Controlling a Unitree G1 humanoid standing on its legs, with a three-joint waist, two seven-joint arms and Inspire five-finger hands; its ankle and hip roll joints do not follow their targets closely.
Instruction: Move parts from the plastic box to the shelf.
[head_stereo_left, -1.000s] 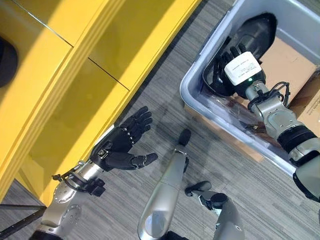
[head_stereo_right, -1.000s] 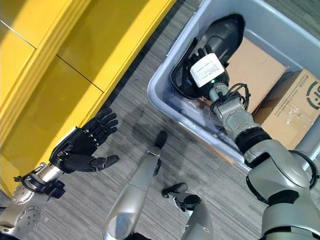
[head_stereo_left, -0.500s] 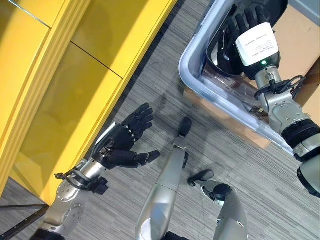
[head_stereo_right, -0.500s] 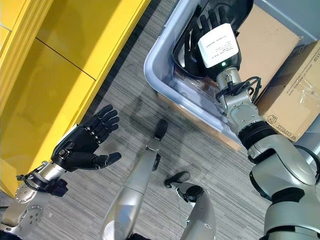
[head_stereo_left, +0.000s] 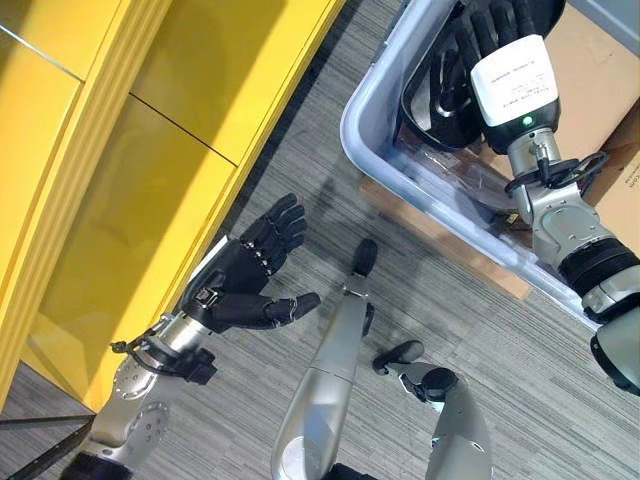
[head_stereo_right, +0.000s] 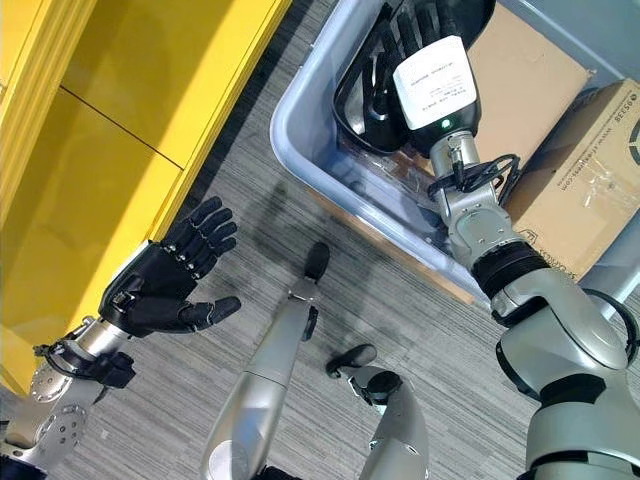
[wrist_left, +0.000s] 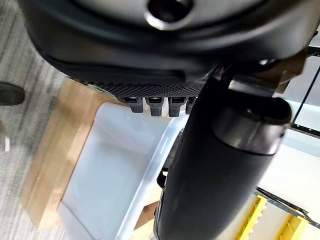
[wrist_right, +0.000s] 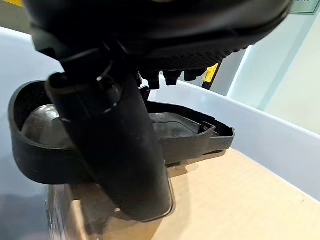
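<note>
R fingers (head_stereo_left: 470, 40) spread over black part (head_stereo_right: 365, 95), L hand (head_stereo_left: 240, 285) open

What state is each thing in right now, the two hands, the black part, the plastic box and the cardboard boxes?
Left hand: open, empty, above the floor beside the yellow shelf.
Right hand: inside the plastic box, fingers on the black part, grip unclear.
Black part: lying in the box.
Cardboard boxes: closed, inside the box.

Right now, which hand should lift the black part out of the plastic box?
The right hand. It is already inside the plastic box, fingers spread over the black part. The left hand hangs open over the floor beside the yellow shelf, well away from the box.
</note>
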